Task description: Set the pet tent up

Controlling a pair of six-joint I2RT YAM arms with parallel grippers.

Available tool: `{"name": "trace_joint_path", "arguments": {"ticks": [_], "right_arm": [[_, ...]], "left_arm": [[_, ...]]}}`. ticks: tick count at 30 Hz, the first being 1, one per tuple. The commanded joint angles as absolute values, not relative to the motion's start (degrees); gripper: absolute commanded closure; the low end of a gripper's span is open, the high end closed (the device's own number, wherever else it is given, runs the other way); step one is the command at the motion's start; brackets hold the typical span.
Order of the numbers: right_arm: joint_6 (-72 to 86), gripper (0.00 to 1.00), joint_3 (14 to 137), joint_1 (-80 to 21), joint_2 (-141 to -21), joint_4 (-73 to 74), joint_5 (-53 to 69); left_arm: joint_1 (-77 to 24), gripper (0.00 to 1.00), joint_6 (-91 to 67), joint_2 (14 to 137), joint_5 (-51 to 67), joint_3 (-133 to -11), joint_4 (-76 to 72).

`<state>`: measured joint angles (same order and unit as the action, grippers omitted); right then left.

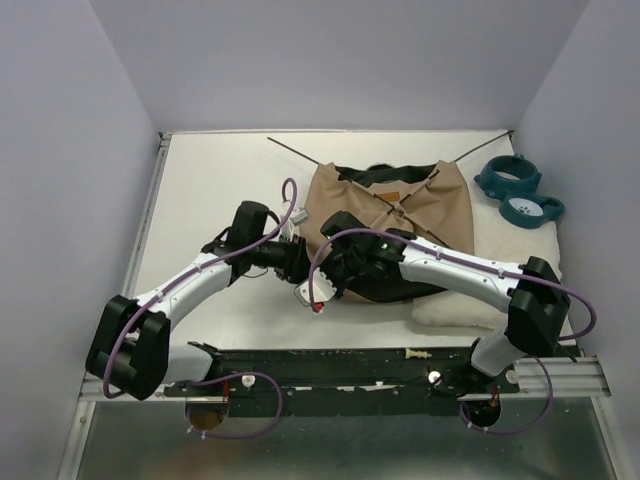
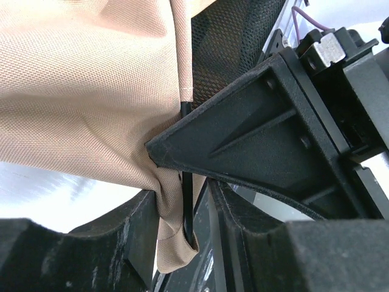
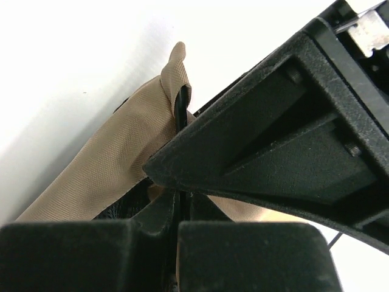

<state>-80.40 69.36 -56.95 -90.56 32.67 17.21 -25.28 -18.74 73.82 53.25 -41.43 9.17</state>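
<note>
Down at the near corner, the left gripper [image 2: 182, 255] is partly open around a tan sleeve of the tent [image 1: 400, 205] with the pole [image 2: 187, 207] running through it. The right gripper [image 3: 177, 255] is pinched shut on that same pole, hard up against its partner. The tent lies slumped mid-table, its pole ends poking out at the back, and the danger looks twofold: the springy pole could slip its pocket and whip free, or the crowded grippers could collide.

Tan tent [image 1: 350, 200], black mesh [image 2: 237, 36]
</note>
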Motion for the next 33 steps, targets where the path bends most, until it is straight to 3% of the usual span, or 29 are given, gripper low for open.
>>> {"name": "trace_joint_path", "arguments": {"ticks": [1,7,12,20,26,33], "right_arm": [[-79.45,0.99,68.64,-58.8,-90.79,31.38,23.64],[-80.24,0.99,67.77,-58.8,-90.44,31.55,22.41],[-80.42,0.99,67.32,-58.71,-90.44,31.73,21.62],[-80.42,0.99,68.03,-58.71,-90.97,31.73,21.01],[-80.59,0.99,68.12,-58.8,-90.44,31.99,20.48],[-80.25,0.99,68.2,-58.71,-90.26,31.03,19.25]], "left_arm": [[-25.58,0.51,-16.71,74.27,55.55,-42.54,3.68],[-24.0,0.36,-5.12,69.09,53.17,-43.16,15.71],[-18.64,0.35,2.17,64.78,57.48,-41.22,19.59],[-18.28,0.37,10.19,60.38,57.05,-39.9,21.97],[-18.02,0.38,38.19,63.98,54.93,-49.65,46.98],[-19.33,0.4,39.11,68.1,58.62,-50.27,47.72]]}}
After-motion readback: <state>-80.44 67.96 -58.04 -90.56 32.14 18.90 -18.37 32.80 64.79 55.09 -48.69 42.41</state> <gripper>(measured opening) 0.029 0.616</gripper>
